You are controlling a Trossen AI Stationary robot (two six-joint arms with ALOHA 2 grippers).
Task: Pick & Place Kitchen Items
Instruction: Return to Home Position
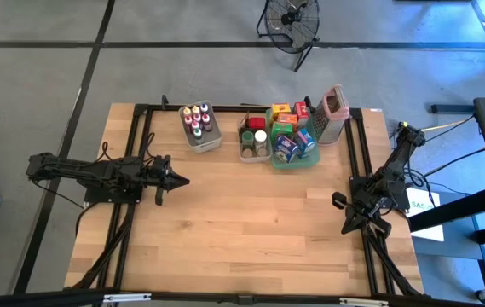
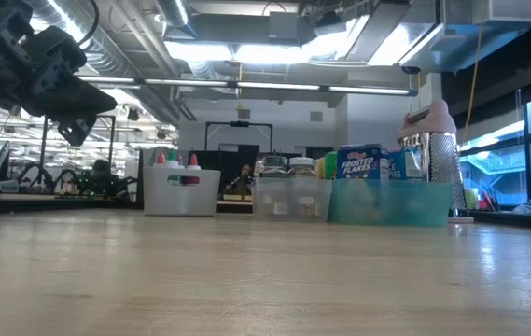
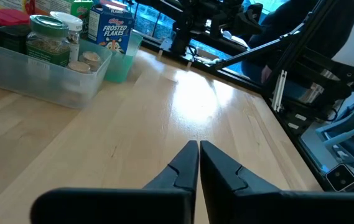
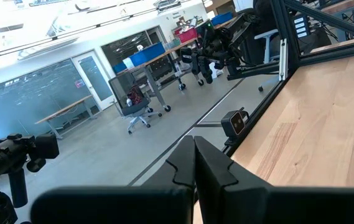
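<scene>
Both left claw [image 3: 198, 144] and right claw [image 4: 194, 139] are pressed together; cereal box [image 3: 112, 28] reads "Frosted Flakes".

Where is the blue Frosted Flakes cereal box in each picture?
High view: blue Frosted Flakes cereal box in the teal tray, top middle.
Low view: right of centre.
Left wrist view: top left.
Right wrist view: not in it.
Shared landmark: the clear plastic bin of jars beside it.
</scene>
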